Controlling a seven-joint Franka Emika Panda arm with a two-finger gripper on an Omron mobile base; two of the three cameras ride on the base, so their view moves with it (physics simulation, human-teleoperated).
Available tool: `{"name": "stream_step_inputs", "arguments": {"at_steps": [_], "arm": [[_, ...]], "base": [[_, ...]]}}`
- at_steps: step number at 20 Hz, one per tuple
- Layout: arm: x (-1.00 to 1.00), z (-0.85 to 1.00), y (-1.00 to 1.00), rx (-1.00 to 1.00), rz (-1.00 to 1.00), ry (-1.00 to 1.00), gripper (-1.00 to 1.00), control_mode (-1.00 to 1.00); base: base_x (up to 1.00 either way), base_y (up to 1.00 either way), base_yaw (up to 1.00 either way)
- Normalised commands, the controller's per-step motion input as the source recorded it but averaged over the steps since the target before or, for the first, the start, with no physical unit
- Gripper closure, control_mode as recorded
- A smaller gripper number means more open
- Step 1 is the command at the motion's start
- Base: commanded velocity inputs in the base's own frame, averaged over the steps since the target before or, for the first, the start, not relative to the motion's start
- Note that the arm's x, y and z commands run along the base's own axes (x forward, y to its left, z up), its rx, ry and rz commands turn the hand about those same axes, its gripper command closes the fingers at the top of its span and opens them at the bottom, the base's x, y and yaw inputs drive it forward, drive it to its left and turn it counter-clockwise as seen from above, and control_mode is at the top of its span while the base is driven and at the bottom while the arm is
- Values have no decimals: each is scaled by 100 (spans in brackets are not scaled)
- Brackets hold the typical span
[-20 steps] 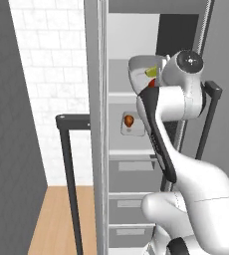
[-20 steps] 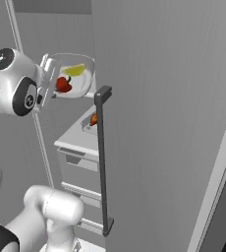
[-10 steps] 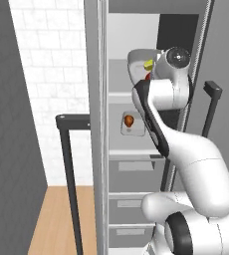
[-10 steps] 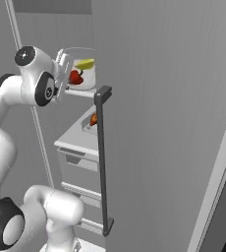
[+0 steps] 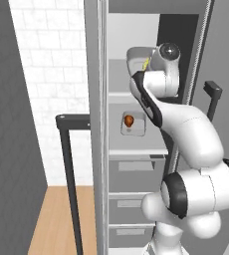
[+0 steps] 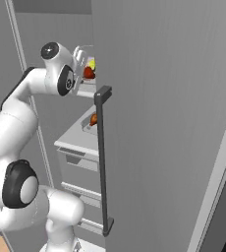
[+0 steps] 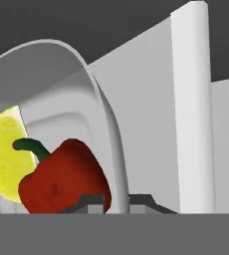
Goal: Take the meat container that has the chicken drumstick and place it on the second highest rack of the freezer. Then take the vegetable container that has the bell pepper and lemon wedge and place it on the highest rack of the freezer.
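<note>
The freezer (image 5: 136, 164) stands as a tall, narrow grey cabinet beside a white tiled wall (image 5: 52, 89) and a strip of wooden floor (image 5: 57, 219), its smooth grey door (image 6: 164, 123) swung open and carrying a long black bar handle (image 6: 103, 157). Inside, flat light-grey shelves sit above plain drawer fronts (image 5: 136, 172). On the second highest rack of the freezer (image 5: 136, 147) rests a clear, shallow meat container (image 5: 133, 124) with the glossy orange-brown chicken drumstick (image 5: 129, 120) in it. The pincer (image 7: 117, 199) is clenched on the thin curved wall of the translucent vegetable container (image 7: 81, 94), held up at about the level of the highest rack of the freezer (image 5: 119, 93), though whether it touches the shelf is hard to tell. Inside it lie the shiny red bell pepper (image 7: 64, 177) and the pale yellow lemon wedge (image 7: 4, 157), touching.
</note>
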Motion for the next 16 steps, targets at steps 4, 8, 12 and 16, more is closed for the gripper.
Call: {"name": "stream_step_inputs", "arguments": {"at_steps": [4,8,12,16], "arm": [[47,-5,-20,0,0,6,100,-100],[39,-8,-6,0,0,7,100,-100],[34,-14,-1,0,0,4,100,-100],[26,-21,0,0,0,2,100,-100]], "base": [[0,0,0],[0,0,0],[0,0,0],[0,0,0]]}}
